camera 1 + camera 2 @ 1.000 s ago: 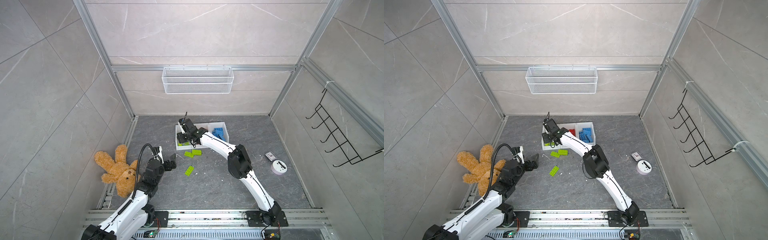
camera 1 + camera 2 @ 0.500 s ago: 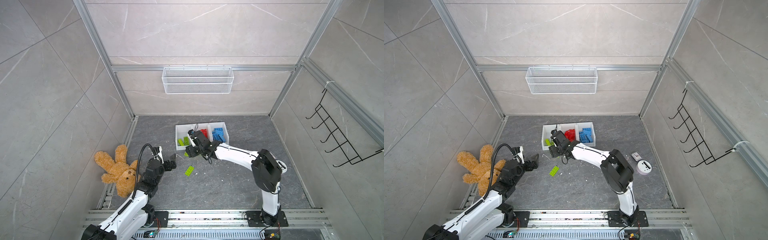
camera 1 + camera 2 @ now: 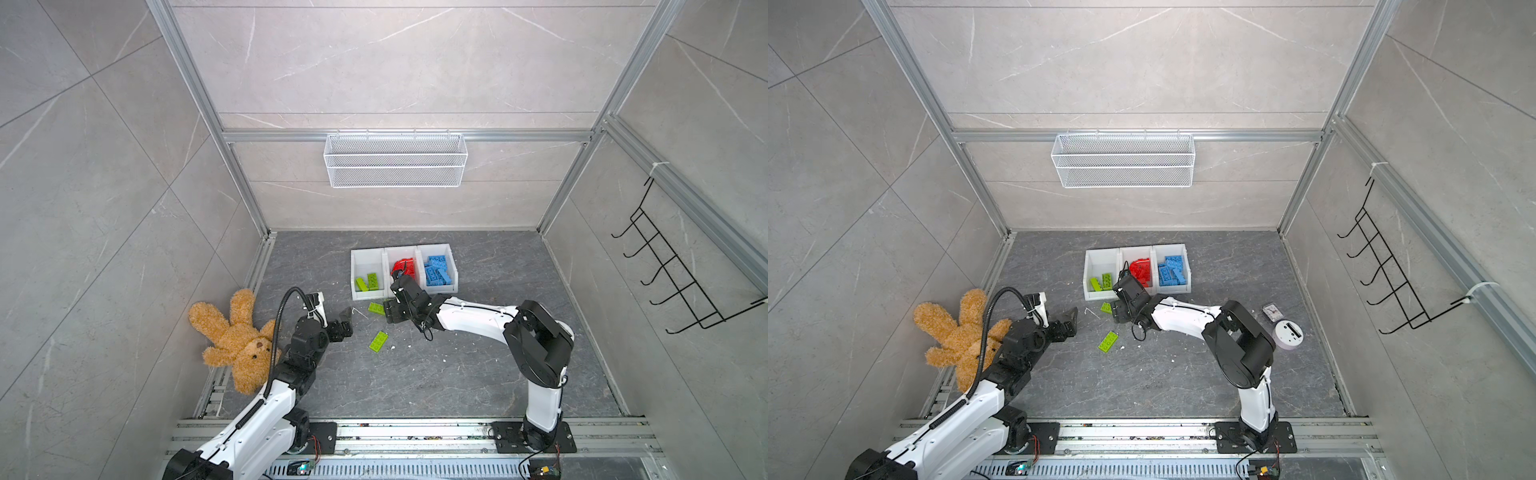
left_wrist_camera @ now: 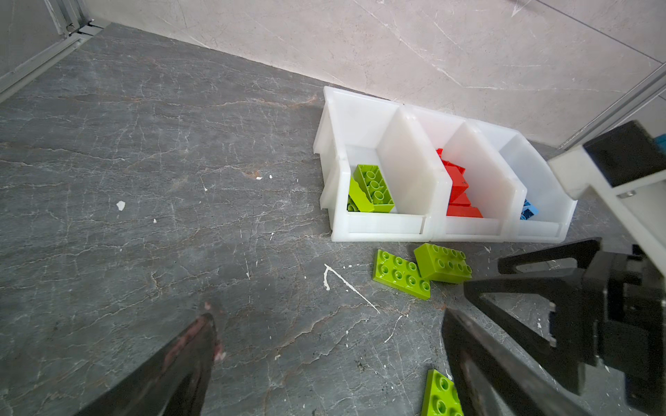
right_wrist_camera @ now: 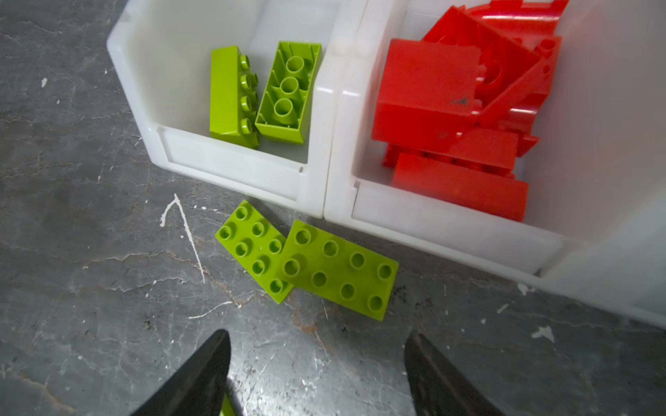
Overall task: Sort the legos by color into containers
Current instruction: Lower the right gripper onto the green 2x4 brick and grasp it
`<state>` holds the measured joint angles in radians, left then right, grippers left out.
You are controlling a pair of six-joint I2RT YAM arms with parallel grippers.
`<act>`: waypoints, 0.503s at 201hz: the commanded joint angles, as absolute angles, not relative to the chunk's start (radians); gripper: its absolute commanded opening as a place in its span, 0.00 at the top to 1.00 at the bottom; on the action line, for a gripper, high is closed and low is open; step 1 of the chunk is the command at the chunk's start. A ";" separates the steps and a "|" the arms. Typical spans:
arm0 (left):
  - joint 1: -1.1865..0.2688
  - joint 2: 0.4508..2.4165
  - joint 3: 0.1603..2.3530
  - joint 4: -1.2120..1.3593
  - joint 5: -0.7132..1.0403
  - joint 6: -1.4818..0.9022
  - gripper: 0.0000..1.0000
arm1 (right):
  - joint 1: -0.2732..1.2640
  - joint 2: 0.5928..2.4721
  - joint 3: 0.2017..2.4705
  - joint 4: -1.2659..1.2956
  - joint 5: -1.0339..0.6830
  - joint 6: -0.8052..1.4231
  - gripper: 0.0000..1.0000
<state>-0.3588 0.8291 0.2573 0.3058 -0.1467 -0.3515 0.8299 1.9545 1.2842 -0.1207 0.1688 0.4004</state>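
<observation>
My right gripper [image 5: 317,338] is released and empty; just ahead of it a green brick [image 5: 338,270] lies touching a flatter green plate [image 5: 252,245].

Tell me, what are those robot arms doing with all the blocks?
They are sorting blocks by color into three white bins. The red blocks and blue blocks are already in their bins, and two green blocks lie in the green bin. Three more green ones are on the floor: a touching pair right in front of the bins and a lone block farther out. The right pincer hangs open and empty close to the touching pair. The left pincer is open and empty too.
</observation>
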 commanded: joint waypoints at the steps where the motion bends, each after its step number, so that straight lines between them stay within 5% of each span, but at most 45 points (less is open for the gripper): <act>1: -0.353 0.808 0.279 0.321 -0.147 -0.343 0.01 | 0.825 1.997 1.322 -0.106 0.187 0.426 0.20; 101: -0.353 0.804 0.277 0.325 -0.143 -0.326 0.01 | 0.797 2.073 1.345 -0.034 0.167 0.471 0.19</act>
<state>-0.3588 0.8150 0.2573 0.3054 -0.1467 -0.3508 0.8017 2.0399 1.3098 -0.0486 0.1688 0.4454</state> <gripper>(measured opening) 0.994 0.810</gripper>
